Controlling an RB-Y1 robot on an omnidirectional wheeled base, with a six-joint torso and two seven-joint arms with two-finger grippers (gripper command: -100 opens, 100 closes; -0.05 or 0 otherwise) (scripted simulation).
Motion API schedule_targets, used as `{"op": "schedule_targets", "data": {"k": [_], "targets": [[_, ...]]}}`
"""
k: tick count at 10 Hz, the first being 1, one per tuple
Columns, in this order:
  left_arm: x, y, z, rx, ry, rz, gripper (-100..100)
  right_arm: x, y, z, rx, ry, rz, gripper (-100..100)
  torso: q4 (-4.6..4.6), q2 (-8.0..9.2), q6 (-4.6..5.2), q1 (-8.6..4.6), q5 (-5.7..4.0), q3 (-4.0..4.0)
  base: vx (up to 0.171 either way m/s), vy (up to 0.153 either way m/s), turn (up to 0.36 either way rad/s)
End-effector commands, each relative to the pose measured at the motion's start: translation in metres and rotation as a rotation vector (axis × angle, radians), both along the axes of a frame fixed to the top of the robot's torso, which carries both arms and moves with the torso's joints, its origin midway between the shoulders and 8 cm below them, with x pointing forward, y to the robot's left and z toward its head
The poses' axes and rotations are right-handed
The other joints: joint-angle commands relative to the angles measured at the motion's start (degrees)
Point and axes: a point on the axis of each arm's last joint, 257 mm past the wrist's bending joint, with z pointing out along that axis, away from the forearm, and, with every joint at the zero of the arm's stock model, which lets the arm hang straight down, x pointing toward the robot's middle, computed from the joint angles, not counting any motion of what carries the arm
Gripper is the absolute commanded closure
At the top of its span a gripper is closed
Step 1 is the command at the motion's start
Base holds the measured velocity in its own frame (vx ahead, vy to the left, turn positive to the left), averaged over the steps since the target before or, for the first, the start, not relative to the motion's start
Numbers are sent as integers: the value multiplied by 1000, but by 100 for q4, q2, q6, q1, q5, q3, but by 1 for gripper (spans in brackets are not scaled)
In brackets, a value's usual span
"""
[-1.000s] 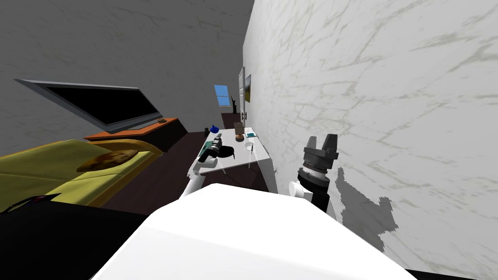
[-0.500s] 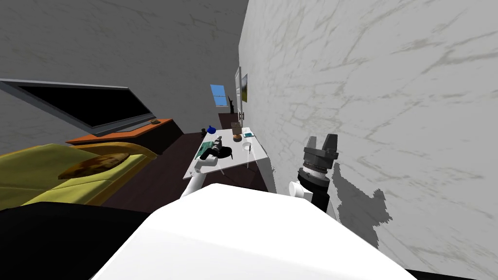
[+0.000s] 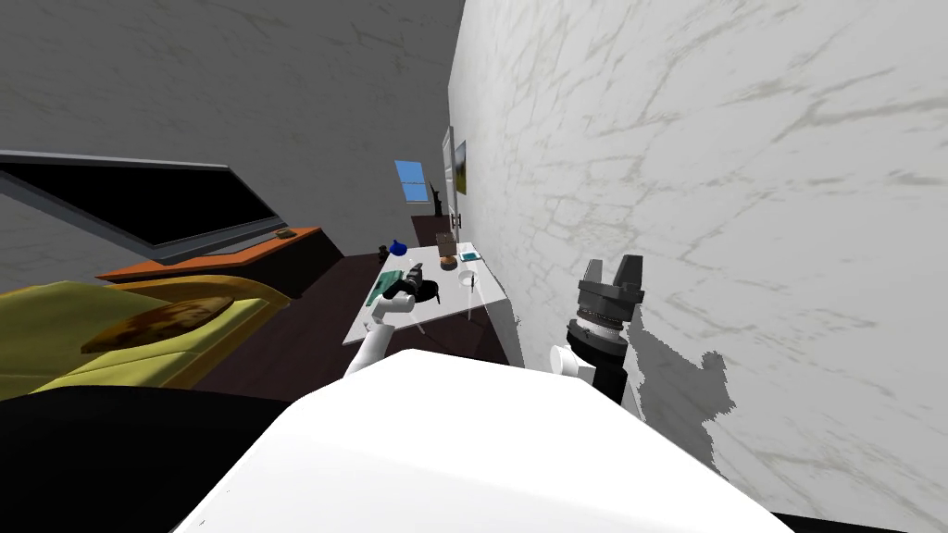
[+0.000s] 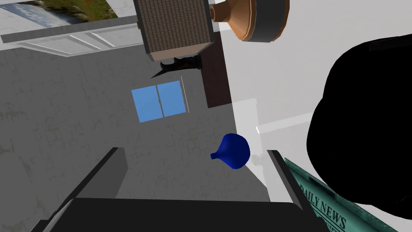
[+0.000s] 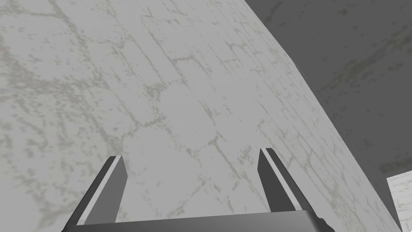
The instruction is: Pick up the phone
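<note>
Phone [image 3: 467, 257] is lying untouched on the table [image 3: 486, 294] while the robot is turning slightly; both jaws are gaping wide.

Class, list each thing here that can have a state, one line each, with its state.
Left gripper: open, empty, above white table.
Right gripper: open, empty, by marbled wall.
Round blue narrow-necked vase: upright on table.
Teal-green folded newspaper: lying flat.
Black flat television: screen dark.
Blue two-pane window: shut.

Newspaper [image 4: 325, 204] on table [image 3: 458, 303] side away from wall [image 3: 694, 185]
</note>
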Motion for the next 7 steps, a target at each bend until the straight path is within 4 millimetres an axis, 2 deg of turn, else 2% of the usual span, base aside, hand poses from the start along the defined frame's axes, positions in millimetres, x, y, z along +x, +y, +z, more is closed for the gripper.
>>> {"op": "schedule_targets", "data": {"k": [1, 7], "targets": [[3, 6, -16, -26, 54, 18, -100, 0, 0, 0, 0, 0, 0, 0, 0, 0, 0, 0, 0, 0, 0, -18, -129], [0, 15, -54, -90, 203, 54, -100, 0, 0, 0, 0, 0, 0, 0, 0, 1, -1, -1, 0, 0, 0, -15, -70]]}}
